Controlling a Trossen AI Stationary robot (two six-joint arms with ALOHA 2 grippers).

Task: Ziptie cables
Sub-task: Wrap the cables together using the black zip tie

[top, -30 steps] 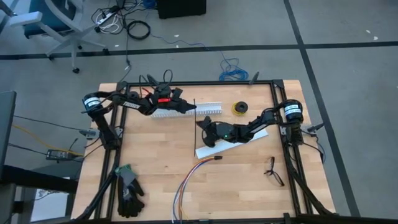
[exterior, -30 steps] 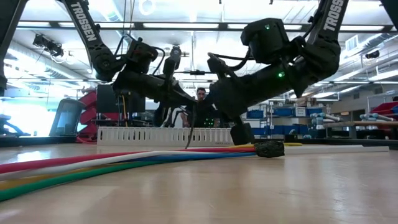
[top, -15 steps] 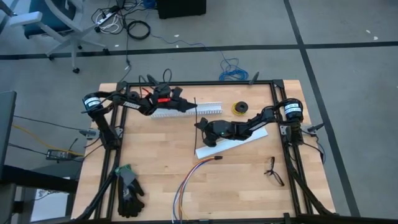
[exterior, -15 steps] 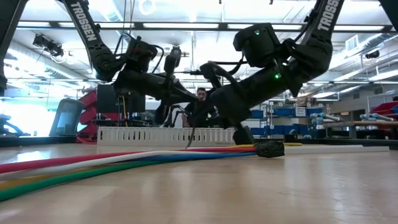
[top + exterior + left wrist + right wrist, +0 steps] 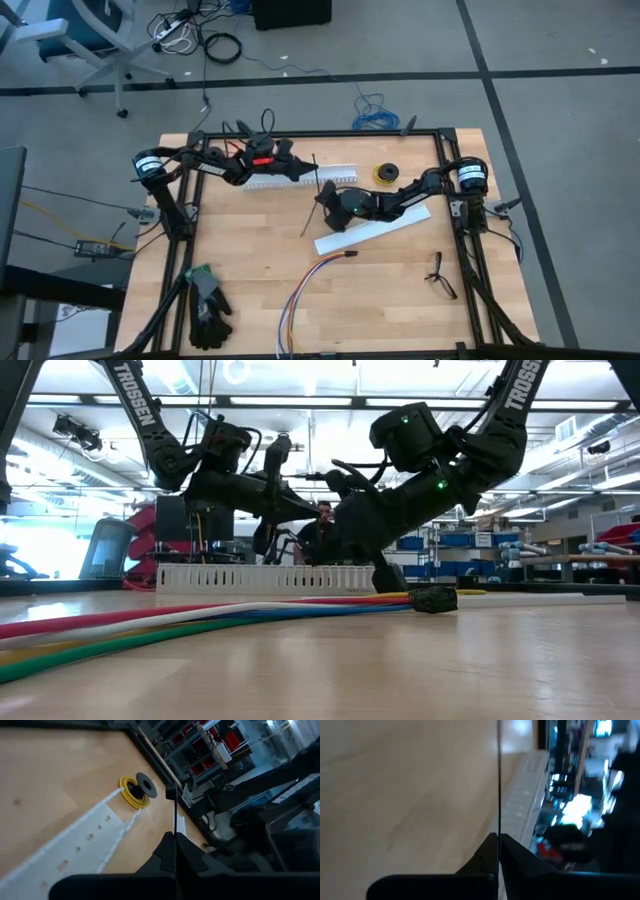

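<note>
The ziptie (image 5: 308, 218) is a thin black strip held above the table's middle, slanting from the far side toward the near edge. My left gripper (image 5: 308, 172), reaching in from the far left, is shut on it near its head (image 5: 171, 793). My right gripper (image 5: 322, 197) comes from the right and is shut on the strip (image 5: 498, 780) a little nearer. The cables (image 5: 300, 295), a loose bundle of coloured wires, lie on the table toward the near edge. They fill the foreground of the low view (image 5: 150, 622), and no gripper touches them. My left gripper pinches the ziptie between its two fingertips (image 5: 174, 829), a short way below the head, which sticks out beyond them. The fingers come nearly level from the table's far left. My right gripper pinches the bare strip (image 5: 498, 831) between its two fingertips, coming from the table's right and slanting down. The strip runs on straight beyond the fingers. Its free end (image 5: 304, 233) reaches toward the near edge.
One white slotted channel (image 5: 338, 172) lies along the far side under the left arm, and a smooth, flat white strip lies under the right arm. A yellow wire spool (image 5: 385, 174) stands far right. Black gloves (image 5: 207, 305) lie near left, and a small black forked object (image 5: 438, 272) near right. A person (image 5: 322, 518) is beyond the table.
My right gripper has rolled and come down a little onto the ziptie and taken hold of it. The ziptie, which ran straight toward the near edge, now slants, with its free end swung toward the table's left and out of the low view.
</note>
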